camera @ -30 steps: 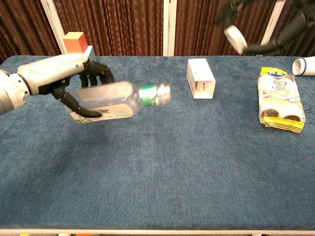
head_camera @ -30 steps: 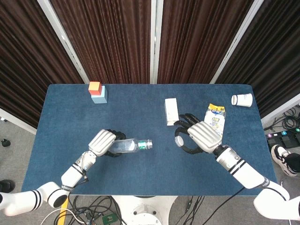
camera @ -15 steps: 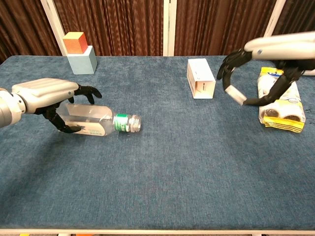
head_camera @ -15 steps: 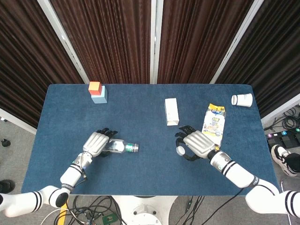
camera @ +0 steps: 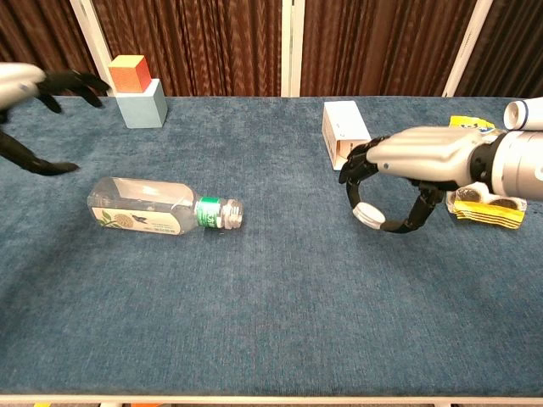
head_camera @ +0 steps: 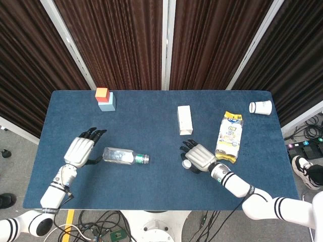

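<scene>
A clear plastic bottle (head_camera: 123, 156) (camera: 161, 214) with a green neck ring lies on its side on the blue table (head_camera: 151, 126), its uncapped mouth pointing right. My left hand (head_camera: 81, 150) (camera: 38, 110) is open just left of the bottle, fingers spread, touching nothing. My right hand (head_camera: 198, 157) (camera: 424, 165) hangs low over the table right of centre and pinches a small white bottle cap (head_camera: 186, 164) (camera: 366, 214) between thumb and a finger.
A white carton (head_camera: 184, 119) (camera: 345, 134) lies behind my right hand. A yellow snack packet (head_camera: 229, 136) (camera: 488, 199) lies to its right, a tipped white paper cup (head_camera: 261, 107) at the far right corner. An orange cube on a pale blue block (head_camera: 105, 99) (camera: 137, 91) stands back left.
My left hand set the bottle down on the table, let go and drew back to the left. My right hand came down and nearer with the cap still pinched.
</scene>
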Robot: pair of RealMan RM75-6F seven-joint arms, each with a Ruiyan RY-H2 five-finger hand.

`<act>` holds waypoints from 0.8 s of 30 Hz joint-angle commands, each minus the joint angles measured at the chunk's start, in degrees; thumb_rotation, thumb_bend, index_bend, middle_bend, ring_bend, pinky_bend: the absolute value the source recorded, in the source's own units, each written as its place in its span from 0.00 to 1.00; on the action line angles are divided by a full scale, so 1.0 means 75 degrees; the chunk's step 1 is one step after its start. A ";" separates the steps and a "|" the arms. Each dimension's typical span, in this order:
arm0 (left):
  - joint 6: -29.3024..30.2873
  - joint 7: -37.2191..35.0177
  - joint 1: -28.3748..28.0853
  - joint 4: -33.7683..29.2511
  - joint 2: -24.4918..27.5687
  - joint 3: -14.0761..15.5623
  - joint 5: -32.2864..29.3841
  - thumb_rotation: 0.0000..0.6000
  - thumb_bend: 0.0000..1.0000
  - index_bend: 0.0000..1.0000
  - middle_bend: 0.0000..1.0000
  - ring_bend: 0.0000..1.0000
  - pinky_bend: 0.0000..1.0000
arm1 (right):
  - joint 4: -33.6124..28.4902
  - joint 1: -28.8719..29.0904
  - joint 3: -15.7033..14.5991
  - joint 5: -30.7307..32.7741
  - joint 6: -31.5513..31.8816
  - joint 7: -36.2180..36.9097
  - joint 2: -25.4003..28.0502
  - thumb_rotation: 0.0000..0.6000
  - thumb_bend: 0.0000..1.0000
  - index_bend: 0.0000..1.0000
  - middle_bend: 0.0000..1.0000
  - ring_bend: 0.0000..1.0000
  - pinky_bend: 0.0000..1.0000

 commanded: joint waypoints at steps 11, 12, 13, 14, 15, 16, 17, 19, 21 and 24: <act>0.0864 -0.0569 0.0918 0.0223 0.1005 0.0109 0.0115 1.00 0.21 0.10 0.15 0.07 0.23 | -0.0778 -0.1315 -0.0045 -0.0255 0.2207 0.0568 0.1422 1.00 0.36 0.00 0.06 0.00 0.00; 0.0952 -0.0599 0.1026 0.0277 0.1068 0.0143 0.0101 1.00 0.21 0.11 0.15 0.07 0.22 | -0.0869 -0.1522 -0.0081 -0.0255 0.2485 0.0600 0.1606 1.00 0.36 0.00 0.05 0.00 0.00; 0.1035 -0.0635 0.1133 0.0329 0.1133 0.0174 0.0082 1.00 0.21 0.12 0.16 0.07 0.22 | -0.0959 -0.1733 -0.0125 -0.0242 0.2743 0.0647 0.1781 1.00 0.36 0.00 0.03 0.00 0.00; 0.1148 -0.0701 0.1270 0.0403 0.1214 0.0211 0.0077 1.00 0.21 0.12 0.16 0.07 0.21 | -0.1078 -0.2014 -0.0186 -0.0226 0.3075 0.0733 0.1996 1.00 0.36 0.00 0.01 0.00 0.00; 0.1239 -0.0762 0.1374 0.0468 0.1265 0.0244 0.0092 1.00 0.21 0.12 0.16 0.07 0.20 | -0.1157 -0.2226 -0.0238 -0.0230 0.3322 0.0801 0.2138 1.00 0.36 0.00 0.00 0.00 0.00; 0.1391 -0.0829 0.1526 0.0563 0.1315 0.0285 0.0115 1.00 0.21 0.13 0.16 0.07 0.19 | -0.1252 -0.2502 -0.0318 -0.0267 0.3643 0.0900 0.2311 1.00 0.36 0.00 0.00 0.00 0.00; 0.1519 -0.0846 0.1635 0.0636 0.1338 0.0302 0.0123 1.00 0.21 0.13 0.16 0.07 0.18 | -0.1312 -0.2707 -0.0375 -0.0311 0.3889 0.0980 0.2425 1.00 0.36 0.00 0.00 0.00 0.00; 0.1736 -0.0878 0.1827 0.0756 0.1396 0.0369 0.0219 1.00 0.21 0.13 0.16 0.07 0.15 | -0.1394 -0.3093 -0.0474 -0.0435 0.4371 0.1160 0.2603 1.00 0.36 0.00 0.00 0.00 0.00; 0.1986 -0.0882 0.2056 0.0740 0.1489 0.0461 0.0332 1.00 0.21 0.13 0.16 0.07 0.12 | -0.1435 -0.3504 -0.0556 -0.0594 0.4903 0.1394 0.2738 1.00 0.37 0.00 0.00 0.00 0.00; 0.2385 -0.0803 0.2355 0.0561 0.1551 0.0559 0.0531 1.00 0.21 0.13 0.16 0.07 0.12 | -0.1444 -0.3997 -0.0653 -0.0799 0.5504 0.1621 0.2800 1.00 0.37 0.00 0.00 0.00 0.00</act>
